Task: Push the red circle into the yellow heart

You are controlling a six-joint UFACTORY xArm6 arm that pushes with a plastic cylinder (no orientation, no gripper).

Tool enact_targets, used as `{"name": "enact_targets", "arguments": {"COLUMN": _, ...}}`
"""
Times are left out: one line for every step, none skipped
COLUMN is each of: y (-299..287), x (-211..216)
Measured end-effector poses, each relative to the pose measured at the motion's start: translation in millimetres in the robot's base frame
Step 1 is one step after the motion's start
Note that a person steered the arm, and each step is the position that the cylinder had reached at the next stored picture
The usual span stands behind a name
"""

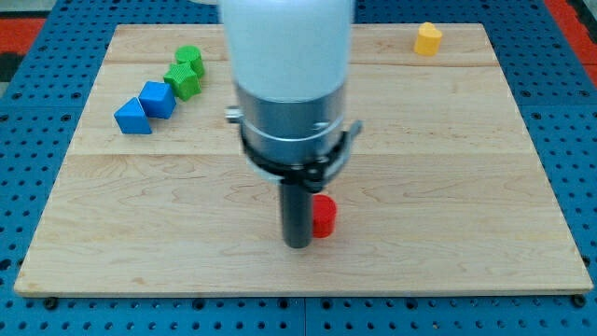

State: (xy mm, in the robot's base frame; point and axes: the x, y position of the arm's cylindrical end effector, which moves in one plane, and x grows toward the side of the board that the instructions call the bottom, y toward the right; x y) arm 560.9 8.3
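Observation:
A red block (324, 216), partly hidden by the rod so its shape is unclear, sits on the wooden board near the bottom middle. My tip (298, 245) rests on the board just left of the red block, touching or nearly touching it. A yellow block (428, 39) sits at the view's top right near the board's far edge, well apart from the red one; its heart shape is hard to make out.
Two green blocks (185, 73) lie at the top left, with a blue cube (158, 98) and a blue triangle (132, 117) just below-left of them. The arm's white and grey body (291, 84) hides the board's top middle. The board (448, 187) lies on a blue pegged surface.

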Motion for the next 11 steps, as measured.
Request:
{"name": "enact_targets", "arguments": {"y": 47.2, "x": -29.1}}
{"name": "enact_targets", "arguments": {"y": 70.2, "x": -72.9}}
{"name": "enact_targets", "arguments": {"y": 121.7, "x": -115.3}}
{"name": "enact_targets", "arguments": {"y": 165.1, "x": -128.8}}
{"name": "enact_targets", "arguments": {"y": 143.3, "x": -106.3}}
{"name": "enact_targets", "arguments": {"y": 89.9, "x": -107.9}}
{"name": "enact_targets", "arguments": {"y": 104.9, "x": -159.9}}
{"name": "enact_targets", "arguments": {"y": 119.6, "x": -213.9}}
{"name": "enact_targets", "arguments": {"y": 128.5, "x": -272.7}}
{"name": "enact_targets", "arguments": {"y": 146.4, "x": -304.0}}
{"name": "enact_targets", "arguments": {"y": 147.3, "x": -267.7}}
